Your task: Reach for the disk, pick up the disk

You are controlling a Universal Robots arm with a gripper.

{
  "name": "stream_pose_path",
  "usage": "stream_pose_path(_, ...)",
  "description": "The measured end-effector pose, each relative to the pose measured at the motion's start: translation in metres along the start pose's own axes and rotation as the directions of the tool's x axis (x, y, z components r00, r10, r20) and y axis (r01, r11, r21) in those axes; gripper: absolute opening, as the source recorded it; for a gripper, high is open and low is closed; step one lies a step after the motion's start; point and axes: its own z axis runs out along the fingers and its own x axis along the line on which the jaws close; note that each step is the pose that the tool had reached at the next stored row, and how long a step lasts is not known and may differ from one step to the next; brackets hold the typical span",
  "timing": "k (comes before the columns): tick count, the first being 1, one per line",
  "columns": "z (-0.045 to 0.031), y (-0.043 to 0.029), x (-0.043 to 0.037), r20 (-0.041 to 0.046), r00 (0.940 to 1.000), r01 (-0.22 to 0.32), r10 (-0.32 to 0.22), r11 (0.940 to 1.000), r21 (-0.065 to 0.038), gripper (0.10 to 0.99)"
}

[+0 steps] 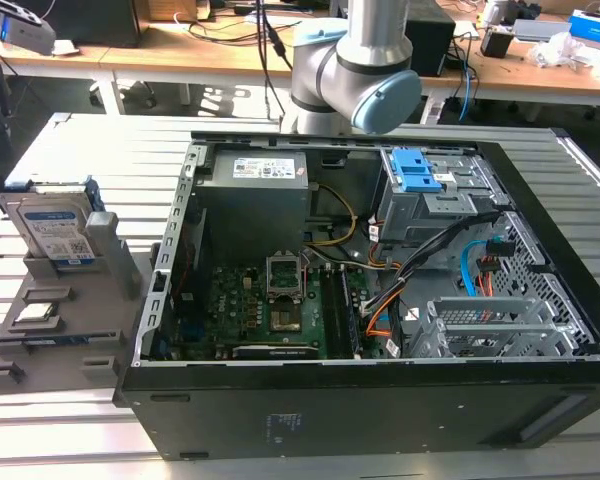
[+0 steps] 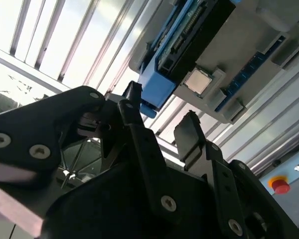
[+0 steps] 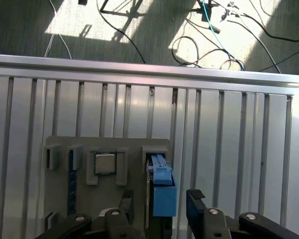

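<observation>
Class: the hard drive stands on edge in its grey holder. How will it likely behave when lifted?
Probably stiff and heavy for its size: the disk looks like a metal block. Upright on edge in the grey holder, it might tip if nudged sideways. Its blue plastic rail, near the open hand, may be slippery.

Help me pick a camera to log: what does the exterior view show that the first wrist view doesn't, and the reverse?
Exterior view: the open computer case, and the arm behind it. First wrist view: open fingers flanking the disk at its blue end, and loose cables. Both: the disk standing in the gray holder, with the chip beside it.
</observation>
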Motion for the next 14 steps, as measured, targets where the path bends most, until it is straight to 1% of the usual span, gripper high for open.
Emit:
stream_pose_path(1,0.0016,-0.0011,0.0,0.0001,1.0,0.0,0.0,1.0,0.0,0.541)
stream_pose_path(2,0.0056,-0.0041,0.0001,0.0002,1.0,0.0,0.0,1.0,-0.001,0.541)
stream_pose_path(4,0.0104,-0.0076,0.0004,0.0003,1.0,0.0,0.0,1.0,-0.002,0.541)
stream_pose_path(8,0.0178,-0.01,0.0006,0.0003,1.0,0.0,0.0,1.0,-0.002,0.541)
stream_pose_path(14,0.0319,-0.0119,0.0007,0.0003,1.0,0.0,0.0,1.0,-0.002,0.541)
